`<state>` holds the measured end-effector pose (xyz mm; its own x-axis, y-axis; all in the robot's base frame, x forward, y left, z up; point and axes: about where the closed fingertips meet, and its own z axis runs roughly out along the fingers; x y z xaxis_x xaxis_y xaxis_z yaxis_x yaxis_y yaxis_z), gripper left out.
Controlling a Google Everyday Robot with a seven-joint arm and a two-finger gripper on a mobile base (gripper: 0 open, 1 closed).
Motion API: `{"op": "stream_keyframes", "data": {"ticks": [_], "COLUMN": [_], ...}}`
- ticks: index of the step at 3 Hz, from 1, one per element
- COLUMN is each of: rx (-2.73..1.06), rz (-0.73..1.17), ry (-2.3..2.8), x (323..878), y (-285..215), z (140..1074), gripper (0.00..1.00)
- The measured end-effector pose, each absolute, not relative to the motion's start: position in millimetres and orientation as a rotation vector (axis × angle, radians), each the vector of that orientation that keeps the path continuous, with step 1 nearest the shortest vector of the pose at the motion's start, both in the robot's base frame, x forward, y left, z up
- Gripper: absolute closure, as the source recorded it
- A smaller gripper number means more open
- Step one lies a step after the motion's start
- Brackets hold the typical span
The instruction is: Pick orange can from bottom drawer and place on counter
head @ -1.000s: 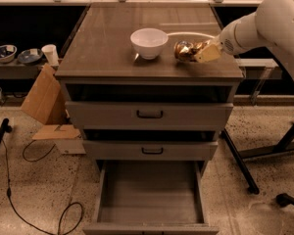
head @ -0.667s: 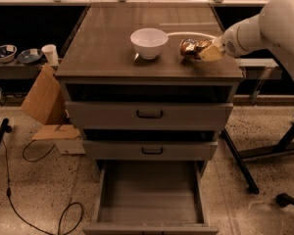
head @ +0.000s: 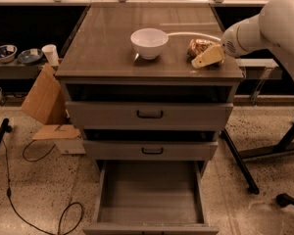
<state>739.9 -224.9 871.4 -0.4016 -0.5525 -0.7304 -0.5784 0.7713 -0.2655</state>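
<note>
The orange can [head: 198,46] is at the right side of the counter [head: 112,38], low on its surface, to the right of a white bowl. My gripper [head: 201,54] reaches in from the right and is open at the can; one yellowish finger [head: 208,57] shows in front of it and the other is hidden behind it. The bottom drawer [head: 149,192] is pulled fully out below, and its grey floor is bare.
A white bowl [head: 149,42] stands mid-counter. The two upper drawers [head: 149,114] with black handles are slightly open. Cardboard [head: 44,102], cables and bowls on a low shelf lie at the left. A black stand's legs [head: 240,163] are on the floor at the right.
The can has shifted a little to the right along the counter. The bowl and the drawers have not moved.
</note>
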Motion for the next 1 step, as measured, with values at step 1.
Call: {"op": "stream_keyframes", "data": {"ticks": [1], "rx": [-0.843], "rz": [0.038], "ry": [2.088], "x": [739.9], "y": [-224.9], "z": [871.3], "gripper": [0.00]}}
